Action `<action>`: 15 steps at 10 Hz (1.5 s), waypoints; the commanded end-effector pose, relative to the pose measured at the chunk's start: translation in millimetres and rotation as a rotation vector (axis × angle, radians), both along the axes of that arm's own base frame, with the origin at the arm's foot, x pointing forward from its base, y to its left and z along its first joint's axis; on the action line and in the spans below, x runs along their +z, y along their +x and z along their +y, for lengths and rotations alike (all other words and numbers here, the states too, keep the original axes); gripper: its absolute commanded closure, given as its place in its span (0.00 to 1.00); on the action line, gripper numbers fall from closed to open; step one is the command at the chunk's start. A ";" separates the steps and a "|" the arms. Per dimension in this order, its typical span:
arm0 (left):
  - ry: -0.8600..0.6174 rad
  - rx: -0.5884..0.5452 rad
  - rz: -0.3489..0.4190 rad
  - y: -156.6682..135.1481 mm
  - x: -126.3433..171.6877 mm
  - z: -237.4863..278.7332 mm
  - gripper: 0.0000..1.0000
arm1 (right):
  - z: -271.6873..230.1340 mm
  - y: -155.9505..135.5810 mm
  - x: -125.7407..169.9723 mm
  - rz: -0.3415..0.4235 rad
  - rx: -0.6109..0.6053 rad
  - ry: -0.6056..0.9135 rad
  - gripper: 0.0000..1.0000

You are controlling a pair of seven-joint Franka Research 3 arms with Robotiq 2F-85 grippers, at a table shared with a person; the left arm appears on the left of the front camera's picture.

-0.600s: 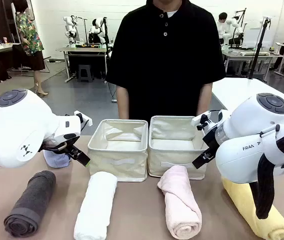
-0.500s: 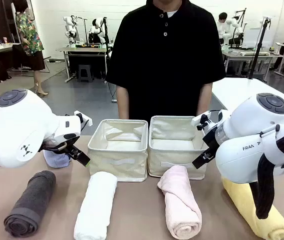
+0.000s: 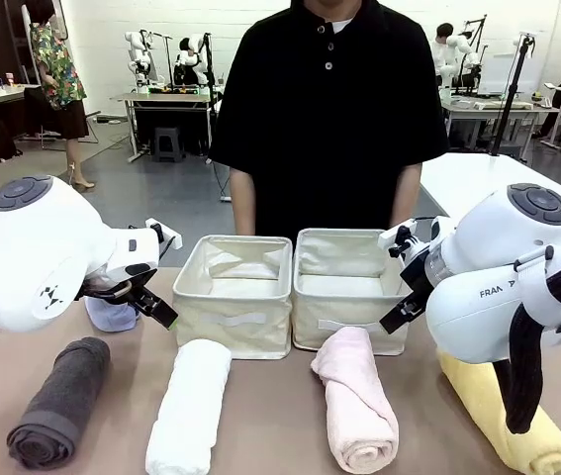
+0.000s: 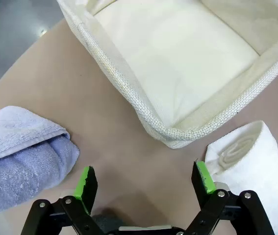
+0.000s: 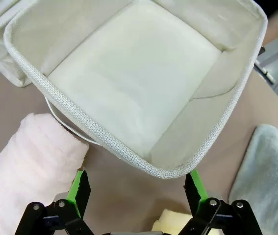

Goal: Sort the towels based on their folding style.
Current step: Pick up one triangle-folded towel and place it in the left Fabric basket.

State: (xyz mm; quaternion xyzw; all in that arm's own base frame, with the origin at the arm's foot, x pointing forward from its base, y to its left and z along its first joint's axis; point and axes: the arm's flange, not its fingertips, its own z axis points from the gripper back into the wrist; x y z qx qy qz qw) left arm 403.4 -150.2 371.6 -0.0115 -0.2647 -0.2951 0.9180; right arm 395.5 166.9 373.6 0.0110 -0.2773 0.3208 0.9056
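Four rolled towels lie along the front of the table: dark grey (image 3: 57, 401), white (image 3: 189, 406), pink (image 3: 354, 411) and yellow (image 3: 503, 421). A lavender-blue towel (image 3: 110, 315) peeks out behind my left arm; it also lies at the left in the left wrist view (image 4: 21, 156). My left gripper (image 4: 144, 180) hangs open above bare table, between the lavender-blue towel and the white roll (image 4: 249, 156). My right gripper (image 5: 137, 188) is open just outside the near corner of the right basket, with the pink roll (image 5: 31, 166) to its left, a pale grey-green towel (image 5: 268, 166) to its right and the yellow roll (image 5: 170, 220) just under it.
Two cream fabric baskets stand side by side mid-table, the left one (image 3: 235, 317) and the right one (image 3: 344, 322), with nothing inside either. A person in a black shirt (image 3: 329, 109) stands right behind them at the far edge.
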 end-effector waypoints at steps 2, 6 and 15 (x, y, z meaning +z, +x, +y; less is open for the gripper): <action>0.000 0.000 0.000 0.0 0.0 0.0 0.00 | 0.1 0.0 0.0 0.000 0.000 0.000 0.00; 0.000 0.000 0.000 0.0 0.0 0.0 0.00 | 0.1 0.0 0.0 0.000 0.000 0.000 0.00; 0.095 -0.044 -0.094 -33.3 167.2 19.1 0.00 | -36.4 -57.1 173.1 -0.127 -0.062 0.027 0.00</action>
